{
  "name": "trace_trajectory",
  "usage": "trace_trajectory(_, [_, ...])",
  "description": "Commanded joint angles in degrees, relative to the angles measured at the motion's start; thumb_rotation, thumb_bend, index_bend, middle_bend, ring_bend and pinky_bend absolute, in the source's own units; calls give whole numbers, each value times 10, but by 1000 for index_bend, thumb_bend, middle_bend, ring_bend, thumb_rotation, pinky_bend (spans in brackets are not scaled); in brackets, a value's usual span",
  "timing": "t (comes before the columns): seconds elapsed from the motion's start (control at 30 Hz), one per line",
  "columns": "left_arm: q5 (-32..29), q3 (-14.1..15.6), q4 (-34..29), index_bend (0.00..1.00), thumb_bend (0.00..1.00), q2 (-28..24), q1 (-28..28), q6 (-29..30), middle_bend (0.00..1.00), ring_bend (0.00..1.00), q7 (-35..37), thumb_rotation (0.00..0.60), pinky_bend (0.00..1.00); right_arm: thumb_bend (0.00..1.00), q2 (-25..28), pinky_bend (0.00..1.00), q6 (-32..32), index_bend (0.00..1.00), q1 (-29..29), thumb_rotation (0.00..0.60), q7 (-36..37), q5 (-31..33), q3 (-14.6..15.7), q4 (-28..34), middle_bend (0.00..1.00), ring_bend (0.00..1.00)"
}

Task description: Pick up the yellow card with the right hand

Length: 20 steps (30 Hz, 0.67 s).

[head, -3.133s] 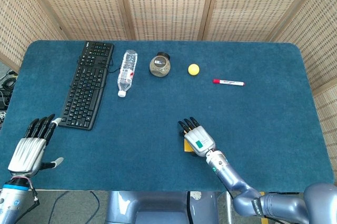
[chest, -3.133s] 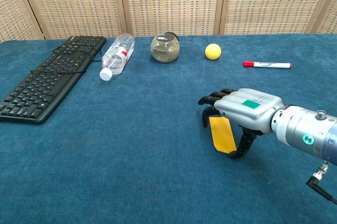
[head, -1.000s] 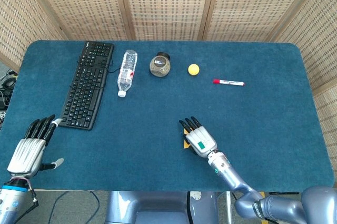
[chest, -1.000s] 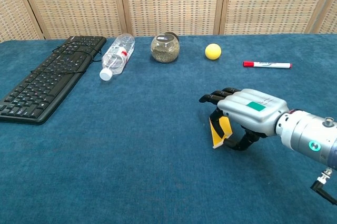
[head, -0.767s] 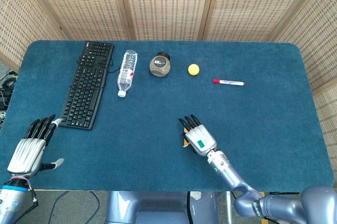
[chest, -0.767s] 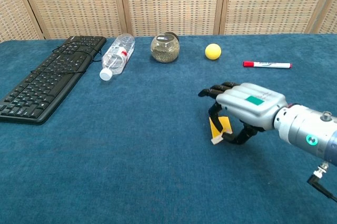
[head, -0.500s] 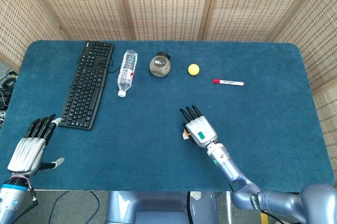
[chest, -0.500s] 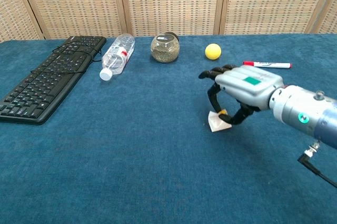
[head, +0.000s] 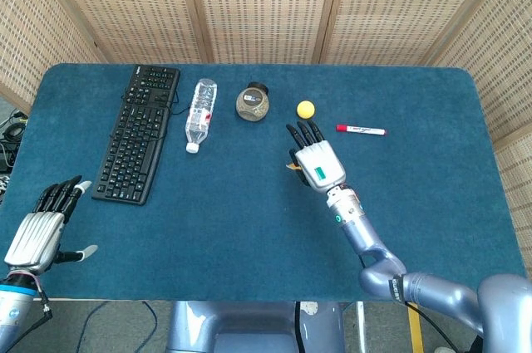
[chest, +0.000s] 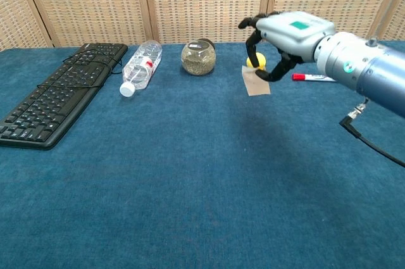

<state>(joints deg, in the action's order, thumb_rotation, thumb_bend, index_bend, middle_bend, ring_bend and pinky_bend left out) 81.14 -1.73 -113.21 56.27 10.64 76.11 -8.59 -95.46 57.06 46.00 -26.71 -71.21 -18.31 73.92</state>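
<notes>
My right hand (head: 316, 162) (chest: 288, 31) hangs well above the blue table (head: 208, 228), its fingers curled downward. It pinches the card (chest: 256, 82) between thumb and fingers, and the card dangles below the palm. The chest view shows the card's pale underside; its yellow face is turned away. From the head view only a thin sliver of the card (head: 291, 167) peeks out at the hand's left edge. My left hand (head: 37, 232) is at the table's near left corner, fingers spread, holding nothing.
Along the far side lie a black keyboard (head: 137, 133) (chest: 57, 95), a plastic bottle (head: 199, 114) (chest: 140, 66) on its side, a round jar (head: 252, 102) (chest: 198, 58), a yellow ball (head: 306, 108) (chest: 256, 61) and a red marker (head: 360, 129) (chest: 313, 78).
My right hand has risen off the table with the card and moved toward the far side, near the ball. The card turned its pale side forward. My left hand drifted slightly left.
</notes>
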Motion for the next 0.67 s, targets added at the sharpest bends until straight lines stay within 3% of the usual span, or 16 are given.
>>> trace_trajectory(0.03, [6, 2, 0, 0, 0, -5, 1, -3, 0, 0, 8, 600, 0, 474, 18, 0, -8, 677, -2, 600, 40, 34, -24, 56, 67, 0])
trace_trajectory(0.13, [19, 8, -2, 0, 0, -7, 0, -4, 0, 0, 11, 600, 0, 471, 36, 0, -59, 675, -20, 600, 144, 110, -49, 153, 76, 0])
trace_trajectory(0.27, [36, 16, -6, 0, 0, -9, -2, -2, 0, 0, 9, 600, 0, 472, 86, 0, -139, 673, -32, 600, 229, 170, -58, 248, 78, 0])
trace_trajectory(0.43, [53, 22, -10, 0, 0, -10, -8, 8, 0, 0, 7, 600, 0, 475, 134, 0, -201, 672, -33, 600, 281, 220, -55, 311, 87, 0])
trace_trajectory(0.67, [70, 29, -10, 0, 0, -12, -16, 21, 0, 0, 8, 600, 0, 485, 162, 0, -225, 672, -33, 600, 310, 240, -39, 355, 87, 0])
